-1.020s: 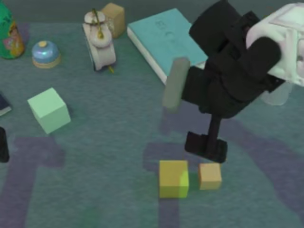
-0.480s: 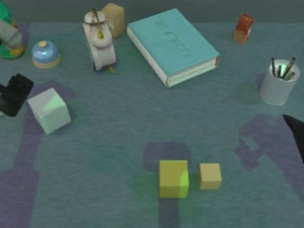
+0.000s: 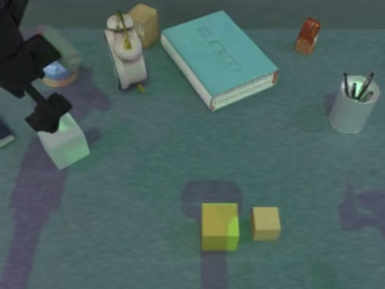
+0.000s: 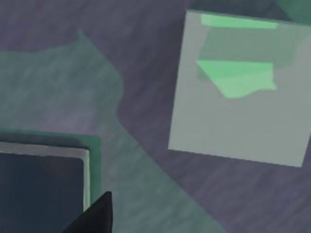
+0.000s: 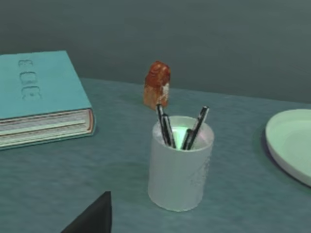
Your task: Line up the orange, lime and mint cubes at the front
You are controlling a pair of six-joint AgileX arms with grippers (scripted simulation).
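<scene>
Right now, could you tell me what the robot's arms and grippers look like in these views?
Only the left arm shows in the top view: matte black, blocky links with a pale grey rounded segment, ending in a black left gripper at the table's left. No cables or markings are visible. Each wrist view shows just one dark, pointed fingertip at its edge; the right gripper looks the same.

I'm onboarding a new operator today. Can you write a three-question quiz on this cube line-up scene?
1. True or false: the lime cube and the orange cube sit side by side at the front.
2. Which task cube is above the left gripper hovering? A) orange B) lime C) mint
3. Fill in: the pens stand in a white ____ at the table's right.

Key: 1 true. 2 C, the mint cube. 3 cup. The right arm is out of the top view.
</scene>
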